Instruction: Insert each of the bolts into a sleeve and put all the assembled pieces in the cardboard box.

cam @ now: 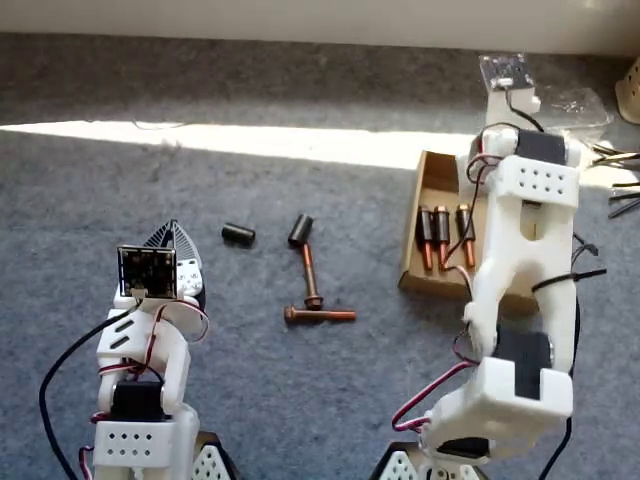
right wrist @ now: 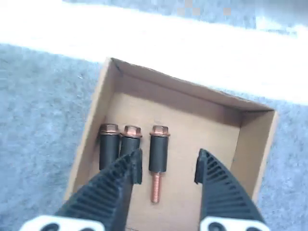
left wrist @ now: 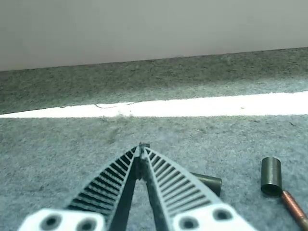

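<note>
Three sleeved bolts (right wrist: 159, 154) lie side by side in the cardboard box (right wrist: 202, 115), also seen in the high view as sleeved bolts (cam: 442, 236) in the box (cam: 413, 225). My right gripper (right wrist: 168, 161) hangs open above them, holding nothing. On the carpet lie a loose black sleeve (cam: 238, 235), a second sleeve (cam: 300, 230) with a copper bolt (cam: 309, 272) reaching into its end, and another bare bolt (cam: 320, 315). My left gripper (cam: 172, 238) is shut and empty, left of the loose sleeve (left wrist: 209, 183). The second sleeve (left wrist: 271, 175) and its bolt (left wrist: 294, 208) lie farther right.
Grey carpet covers the floor, with a bright sunlit strip (cam: 250, 140) across the back. A clear plastic bag (cam: 575, 105) and wires (cam: 615, 155) lie at the far right beyond the box.
</note>
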You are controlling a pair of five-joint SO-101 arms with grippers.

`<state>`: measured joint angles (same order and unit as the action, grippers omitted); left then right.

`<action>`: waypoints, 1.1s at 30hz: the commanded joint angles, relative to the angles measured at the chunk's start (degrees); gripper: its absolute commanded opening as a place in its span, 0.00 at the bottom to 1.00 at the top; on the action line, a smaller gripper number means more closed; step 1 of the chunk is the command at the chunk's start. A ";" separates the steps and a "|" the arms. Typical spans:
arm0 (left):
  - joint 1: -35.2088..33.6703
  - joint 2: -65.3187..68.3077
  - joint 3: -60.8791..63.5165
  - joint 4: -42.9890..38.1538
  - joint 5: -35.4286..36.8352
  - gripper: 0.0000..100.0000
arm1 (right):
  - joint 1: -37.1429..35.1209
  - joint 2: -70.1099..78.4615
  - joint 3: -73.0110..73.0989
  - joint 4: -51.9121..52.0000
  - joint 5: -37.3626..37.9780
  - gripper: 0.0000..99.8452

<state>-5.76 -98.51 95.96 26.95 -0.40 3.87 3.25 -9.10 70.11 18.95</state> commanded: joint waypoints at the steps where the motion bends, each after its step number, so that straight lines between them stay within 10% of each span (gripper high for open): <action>1: -0.48 -0.57 0.13 0.00 0.35 0.01 | -4.53 -9.89 -2.24 1.63 0.44 0.16; 17: -3.38 -0.66 -0.22 0.00 0.26 0.01 | -28.00 -19.21 -2.24 7.16 -15.56 0.16; 33: -9.98 -0.66 -0.22 0.26 0.35 0.01 | -36.09 3.65 -2.77 -1.27 -9.32 0.16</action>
<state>-13.67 -98.51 95.96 26.95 -0.40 -31.21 5.10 -9.10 72.92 7.96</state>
